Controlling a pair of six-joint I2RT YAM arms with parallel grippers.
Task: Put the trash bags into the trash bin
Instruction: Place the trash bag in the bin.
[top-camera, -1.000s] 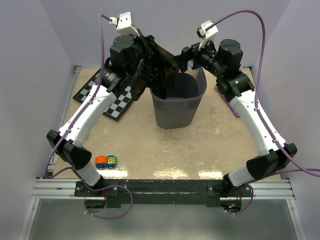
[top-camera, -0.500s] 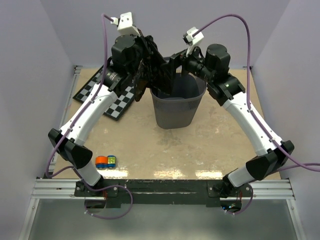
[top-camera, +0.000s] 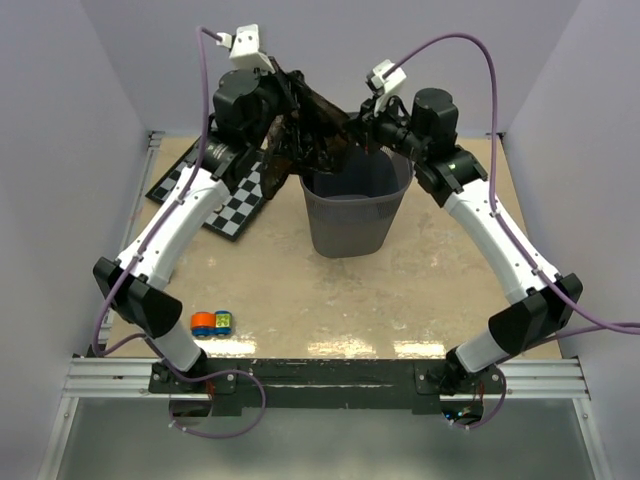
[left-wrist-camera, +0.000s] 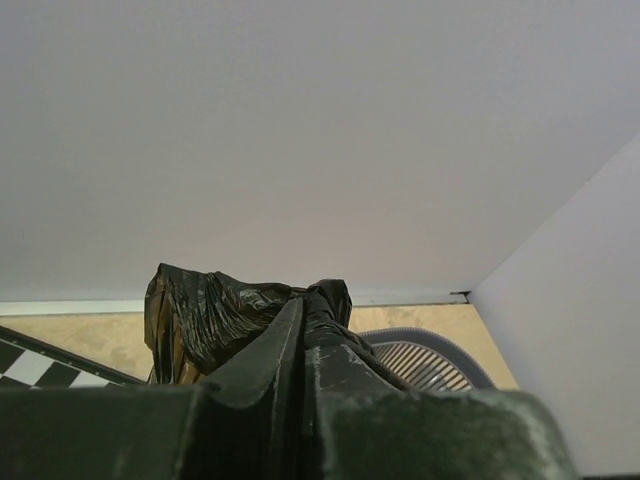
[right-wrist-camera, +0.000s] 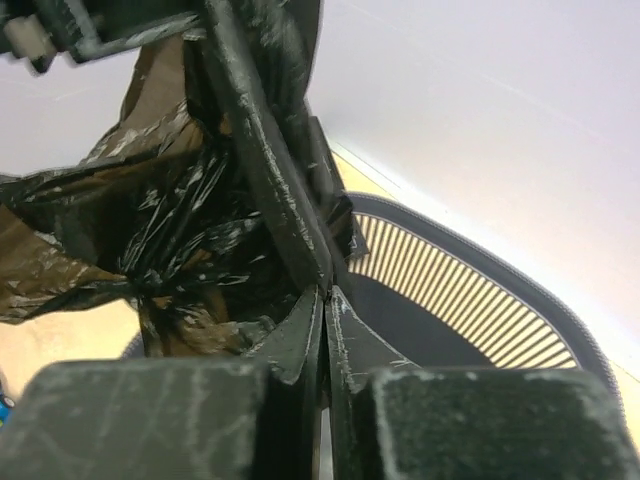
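Observation:
A crinkly black trash bag (top-camera: 312, 128) hangs above the left rim of the grey mesh trash bin (top-camera: 355, 215). My left gripper (top-camera: 288, 100) is shut on the bag's top; in its wrist view the closed fingertips (left-wrist-camera: 305, 308) pinch the bunched plastic (left-wrist-camera: 205, 315), with the bin's rim (left-wrist-camera: 425, 350) behind. My right gripper (top-camera: 352, 128) reaches in from the right over the bin. Its jaws (right-wrist-camera: 326, 292) have come together on the bag's edge (right-wrist-camera: 170, 235), well away from the left fingers (right-wrist-camera: 265, 165). The bin's slatted wall (right-wrist-camera: 470, 290) shows below.
A black-and-white checkerboard mat (top-camera: 215, 195) lies at the back left under the left arm. A small orange and blue object (top-camera: 212, 322) sits near the front left. Pale walls close in the table on three sides.
My right gripper swung left toward the bag with open jaws, then closed them on the bag's edge. The left gripper stayed shut on the bag, almost still.

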